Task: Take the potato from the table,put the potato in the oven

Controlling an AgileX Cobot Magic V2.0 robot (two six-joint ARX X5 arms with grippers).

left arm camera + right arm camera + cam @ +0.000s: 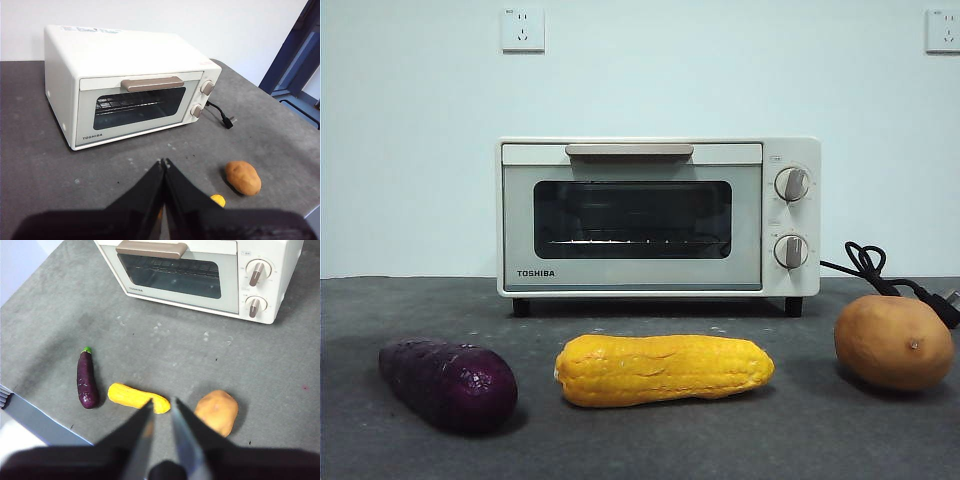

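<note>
In the front view neither arm shows, the socket (942, 30) at the top corner is cut by the edge, and the cord (880, 275) runs out of frame behind the potato (894, 342). From the left wrist, the left gripper (164, 162) hides nearly all of the corn (217, 200) and the eggplant completely. From the right wrist, the right gripper (161, 402) is blurred and covers one end of the corn (132, 396); the oven (210, 275) is cropped, its top out of frame, and its dial markings are too small to read
</note>
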